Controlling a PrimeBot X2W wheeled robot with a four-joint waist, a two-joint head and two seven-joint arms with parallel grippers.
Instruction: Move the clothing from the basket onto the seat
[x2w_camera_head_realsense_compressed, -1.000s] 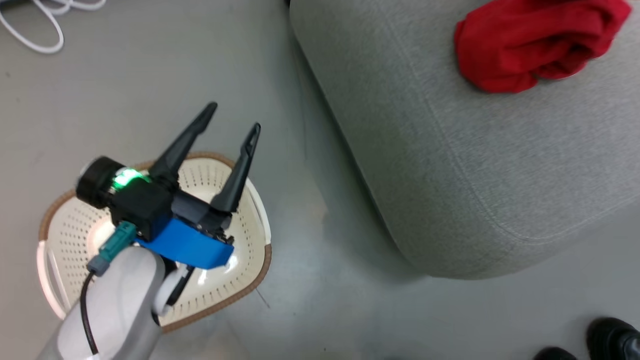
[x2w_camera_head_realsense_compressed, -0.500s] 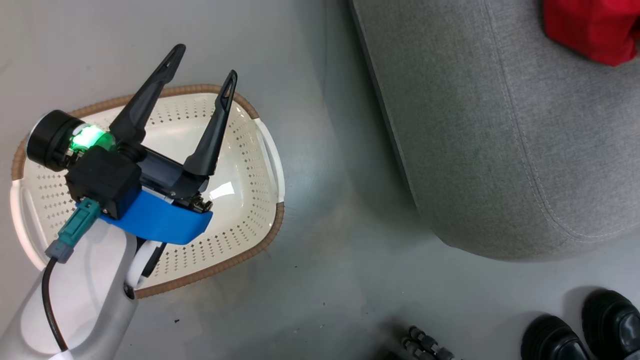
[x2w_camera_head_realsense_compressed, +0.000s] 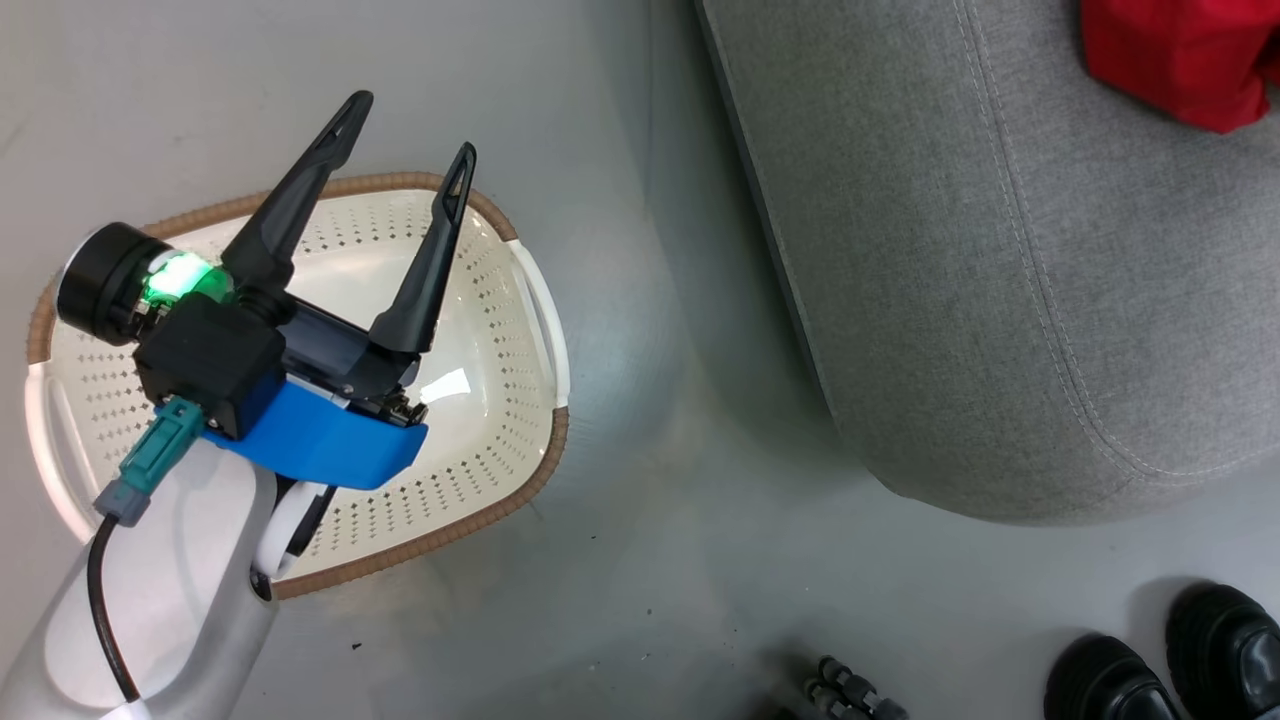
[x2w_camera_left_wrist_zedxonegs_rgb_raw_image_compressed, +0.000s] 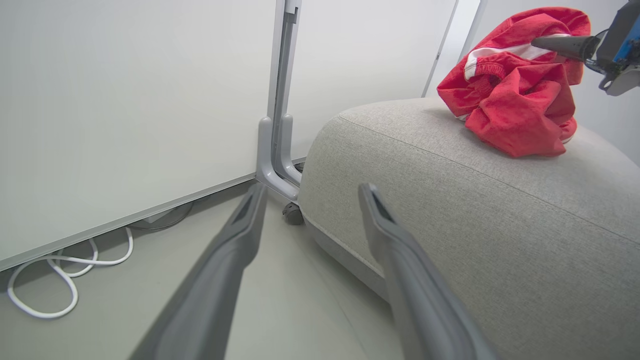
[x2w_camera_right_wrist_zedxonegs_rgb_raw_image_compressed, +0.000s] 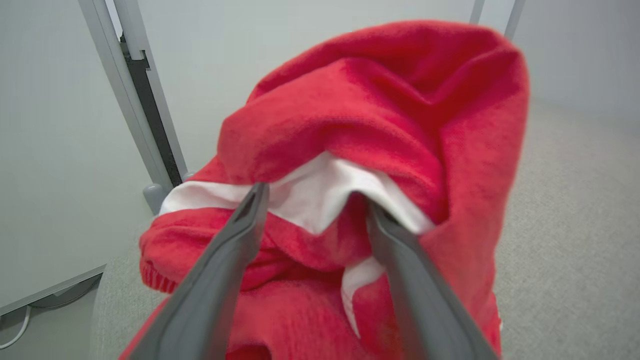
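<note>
1. Left gripper: released, jaws wide, nothing between them. In your head view it hangs at 9 o'clock over the basket, fingers aimed toward 1 o'clock.
2. Basket: on the floor at 8 o'clock. Its bare white bottom shows under the gripper. It stands well apart from the seat.
3. Seat: grey, runs from 1 to 3 o'clock in the head view.
4. Clothing: red, on the seat, cut by the frame at 1 o'clock. The left wrist view shows it at 1 o'clock as a bunched heap resting on the seat top.
5. Right gripper: released, fingers spread. The tips press into the heap at its white stripe, with nothing clamped. In the left wrist view one finger touches the heap's top at 2 o'clock.
6. A person's black shoes stand on the floor at 5 o'clock.
</note>
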